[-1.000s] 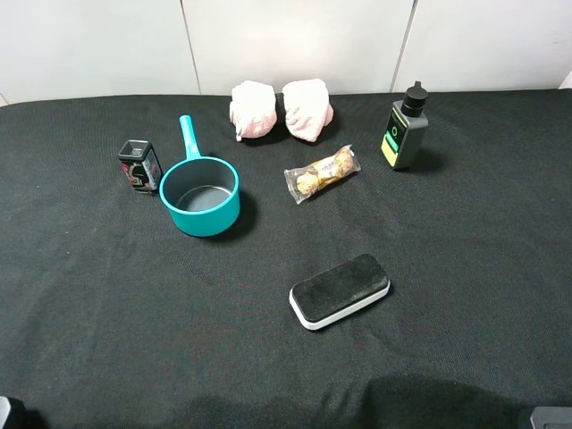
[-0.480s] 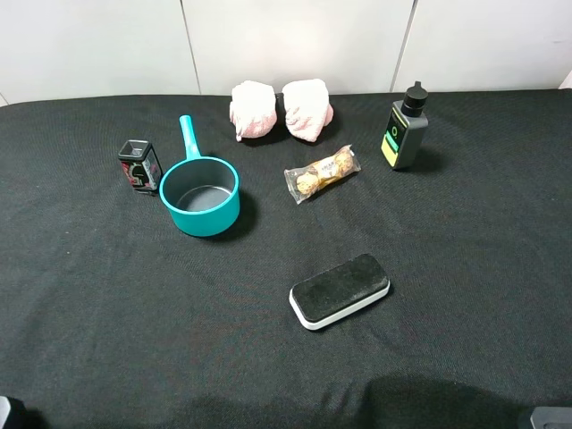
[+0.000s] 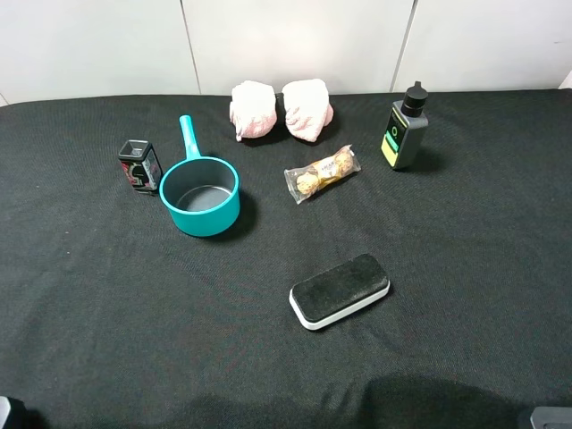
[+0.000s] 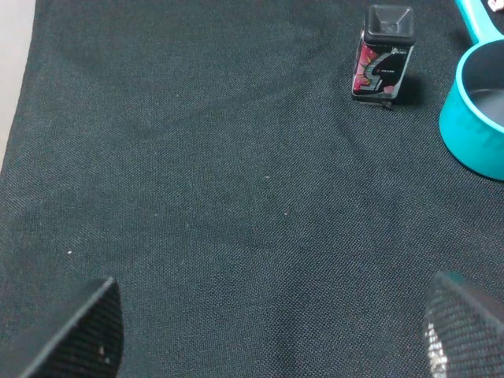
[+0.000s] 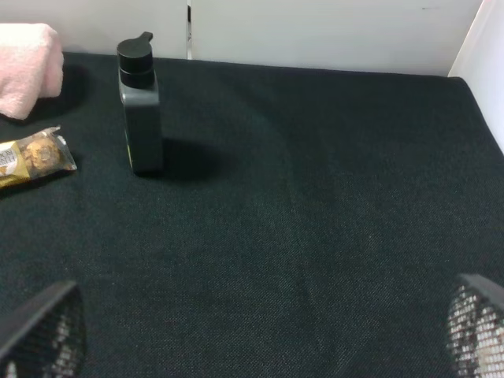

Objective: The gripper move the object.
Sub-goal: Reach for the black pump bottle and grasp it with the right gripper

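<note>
Bottle: the bottle [image 3: 405, 136] stands upright at the far right of the black cloth [image 3: 465, 268].
Tool: the right gripper [image 5: 256, 337] is wide open, holds nothing, and is well apart from the bottle.
Do it well: go straight in, grab the body under the cap [image 5: 135, 57], and squeeze softly so it does not tip.

Left gripper [image 4: 276, 319], right gripper [image 5: 268, 319] — fingers [image 4: 83, 335] wide apart
</note>
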`<state>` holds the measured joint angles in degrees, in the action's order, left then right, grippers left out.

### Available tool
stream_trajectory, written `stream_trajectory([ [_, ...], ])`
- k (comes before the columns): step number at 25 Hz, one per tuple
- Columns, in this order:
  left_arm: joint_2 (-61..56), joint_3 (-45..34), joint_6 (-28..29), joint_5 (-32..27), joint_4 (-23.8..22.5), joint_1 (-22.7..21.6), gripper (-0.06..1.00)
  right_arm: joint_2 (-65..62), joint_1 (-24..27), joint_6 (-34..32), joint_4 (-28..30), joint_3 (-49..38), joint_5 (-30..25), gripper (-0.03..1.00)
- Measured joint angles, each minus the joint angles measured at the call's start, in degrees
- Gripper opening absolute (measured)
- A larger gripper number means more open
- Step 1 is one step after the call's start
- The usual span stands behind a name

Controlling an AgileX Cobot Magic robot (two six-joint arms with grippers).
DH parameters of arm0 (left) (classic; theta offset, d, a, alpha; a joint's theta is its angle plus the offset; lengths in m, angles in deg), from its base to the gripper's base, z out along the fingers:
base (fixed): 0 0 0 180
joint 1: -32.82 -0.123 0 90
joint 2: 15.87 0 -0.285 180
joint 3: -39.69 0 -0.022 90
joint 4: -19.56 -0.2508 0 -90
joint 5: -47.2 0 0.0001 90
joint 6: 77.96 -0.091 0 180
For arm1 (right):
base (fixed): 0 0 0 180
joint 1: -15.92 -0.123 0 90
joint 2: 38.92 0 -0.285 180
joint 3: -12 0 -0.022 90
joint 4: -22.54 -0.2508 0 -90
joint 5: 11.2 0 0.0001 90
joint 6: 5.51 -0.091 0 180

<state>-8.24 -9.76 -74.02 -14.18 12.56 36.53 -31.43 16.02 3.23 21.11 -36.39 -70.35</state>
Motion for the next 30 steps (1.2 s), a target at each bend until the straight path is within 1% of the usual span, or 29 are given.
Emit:
stream_trajectory([
  [4, 0.0, 0.0, 0.0, 0.0, 0.0, 0.0, 0.76, 3.32, -0.69, 0.0, -0.33, -0.04, 0.0, 0.69],
  [9, 0.0, 0.0, 0.0, 0.0, 0.0, 0.0, 0.76, 14.91, -2.39, 0.0, -0.9, 0.02, 0.0, 0.69],
  [13, 0.0, 0.0, 0.0, 0.0, 0.0, 0.0, 0.76, 23.78, -2.66, 0.0, -2.75, 2.09, 0.4, 0.69],
  [18, 0.0, 0.0, 0.0, 0.0, 0.0, 0.0, 0.76, 30.84, -2.66, 0.88, -4.33, 3.92, 1.99, 0.69],
  [26, 0.0, 0.0, 0.0, 0.0, 0.0, 0.0, 0.76, 39.15, -2.66, 2.37, -8.16, 3.98, 7.92, 0.69],
  [30, 0.0, 0.0, 0.0, 0.0, 0.0, 0.0, 0.76, 43.69, -2.66, 2.56, -8.71, 3.98, 10.34, 0.69],
])
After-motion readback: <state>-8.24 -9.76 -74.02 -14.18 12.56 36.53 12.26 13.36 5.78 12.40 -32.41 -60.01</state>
